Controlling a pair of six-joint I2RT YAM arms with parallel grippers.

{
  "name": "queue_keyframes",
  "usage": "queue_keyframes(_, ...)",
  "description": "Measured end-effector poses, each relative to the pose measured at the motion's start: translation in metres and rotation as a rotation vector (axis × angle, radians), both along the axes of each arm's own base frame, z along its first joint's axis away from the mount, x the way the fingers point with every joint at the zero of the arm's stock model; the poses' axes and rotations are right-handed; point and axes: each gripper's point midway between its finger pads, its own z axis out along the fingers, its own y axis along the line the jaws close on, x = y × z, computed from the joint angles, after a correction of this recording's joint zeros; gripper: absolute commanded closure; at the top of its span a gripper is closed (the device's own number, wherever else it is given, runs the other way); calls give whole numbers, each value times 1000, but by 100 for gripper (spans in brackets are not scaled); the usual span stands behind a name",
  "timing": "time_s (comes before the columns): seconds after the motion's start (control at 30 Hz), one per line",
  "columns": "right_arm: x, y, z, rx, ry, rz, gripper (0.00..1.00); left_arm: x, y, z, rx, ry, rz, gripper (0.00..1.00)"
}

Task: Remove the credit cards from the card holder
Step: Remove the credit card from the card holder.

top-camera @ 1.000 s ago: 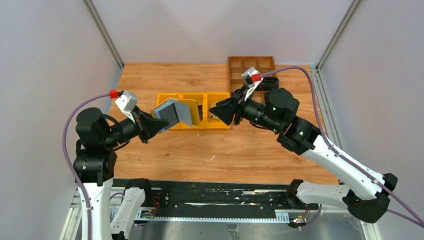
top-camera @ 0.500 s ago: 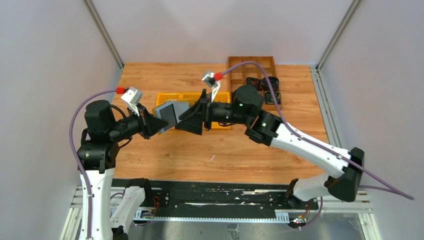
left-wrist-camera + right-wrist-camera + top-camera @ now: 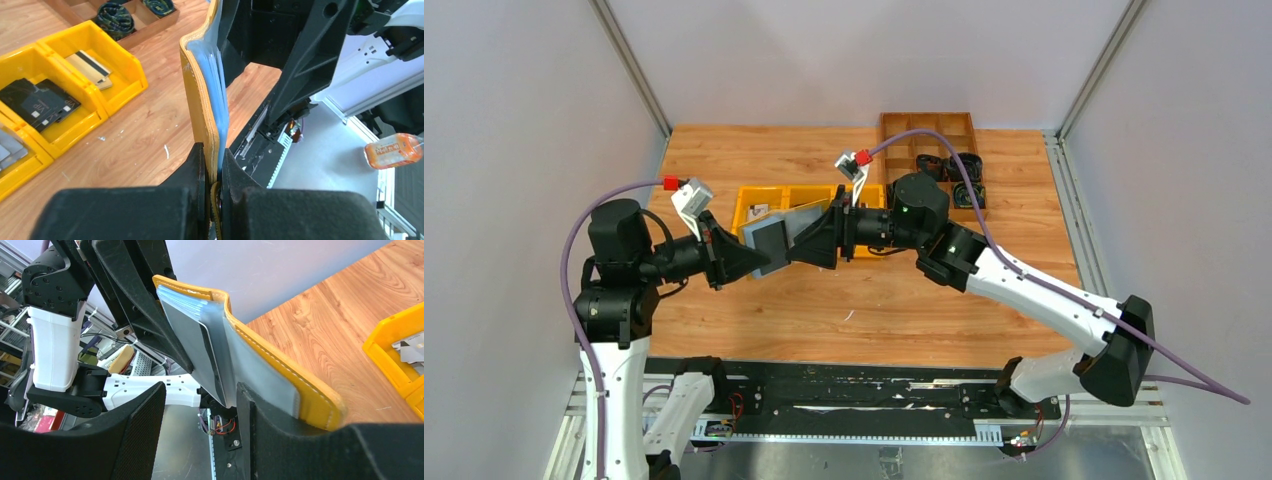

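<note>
Card holder [image 3: 769, 240] held aloft between arms above table [image 3: 874, 300], left gripper [image 3: 214, 160] clamped on one edge. Right gripper [image 3: 200, 395] jaws apart, straddling credit cards [image 3: 200, 345] showing from holder. Advice: close on single card, pull straight along pocket, hold left clamp firm

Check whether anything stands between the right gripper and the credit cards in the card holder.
Nothing visible does. The right gripper is open, with one finger on either side of the credit cards, which fan out of the card holder. The left gripper clamps the holder's opposite edge.
</note>
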Motion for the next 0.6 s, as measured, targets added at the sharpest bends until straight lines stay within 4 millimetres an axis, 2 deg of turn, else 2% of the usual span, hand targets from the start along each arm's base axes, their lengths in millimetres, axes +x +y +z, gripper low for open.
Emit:
queue_keyframes(0.1, 0, -5, 0, 11, 2, -2, 44, -3, -2, 3, -13, 2, -26, 100)
queue_keyframes(0.3, -4, -2, 7, 56, 20, 42, 56, -7, -4, 4, -25, 7, -47, 100)
queue_keyframes(0.47, -7, 6, 11, 104, 54, 107, 81, -9, -5, 6, -33, 12, -56, 97)
queue_keyframes(0.6, -6, 6, 8, 112, 83, 123, 100, -11, -6, 7, -36, 9, -62, 86)
